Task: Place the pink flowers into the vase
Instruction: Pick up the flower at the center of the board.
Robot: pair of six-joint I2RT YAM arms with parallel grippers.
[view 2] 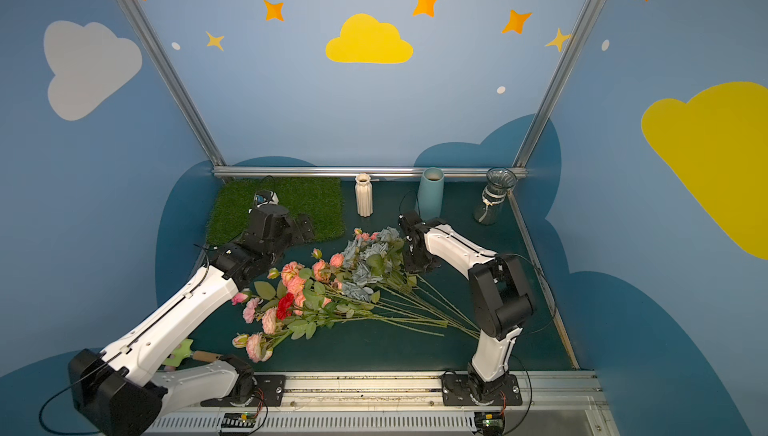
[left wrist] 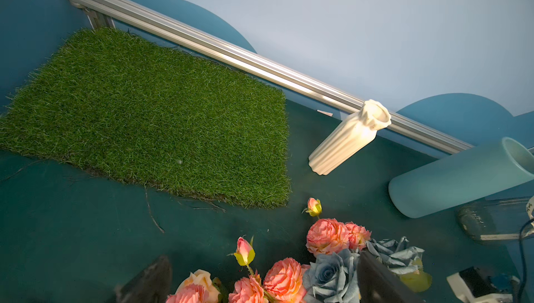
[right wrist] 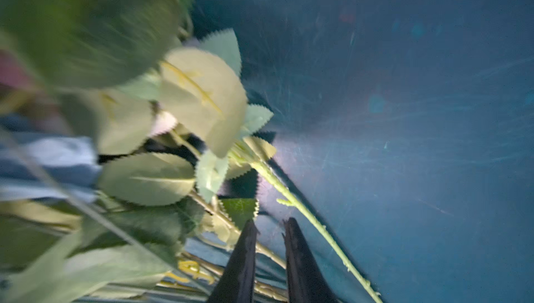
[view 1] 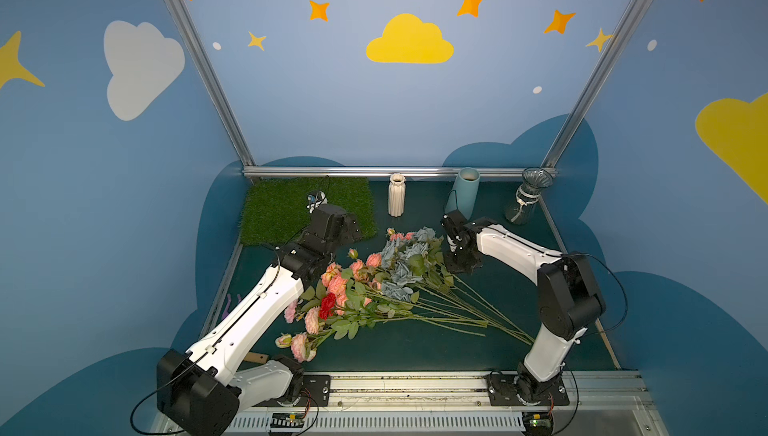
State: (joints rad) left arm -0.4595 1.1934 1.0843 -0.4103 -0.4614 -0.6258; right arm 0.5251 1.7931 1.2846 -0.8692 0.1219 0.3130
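Note:
The pink flowers (view 1: 336,284) (view 2: 293,280) lie in a mixed bunch on the dark green table, blooms to the left and long stems (view 1: 457,313) running right. Three vases stand at the back: white ribbed (view 1: 396,201), blue cylinder (view 1: 464,197), clear glass (view 1: 525,201). My left gripper (view 1: 351,233) (left wrist: 260,281) hangs open over the far pink blooms (left wrist: 284,280). The right gripper (view 1: 461,265) (right wrist: 270,222) points down at the leafy stems (right wrist: 268,254) beside the grey-blue roses. Its jaws stand a narrow gap apart with thin stems crossing it; whether they pinch one is unclear.
Grey-blue roses (view 1: 399,267) and a small red carnation (view 1: 327,304) lie mixed into the bunch. A grass mat (view 1: 282,213) covers the back left corner. A small trowel with a wooden handle (view 2: 195,357) lies under the left arm. Aluminium rails edge the table.

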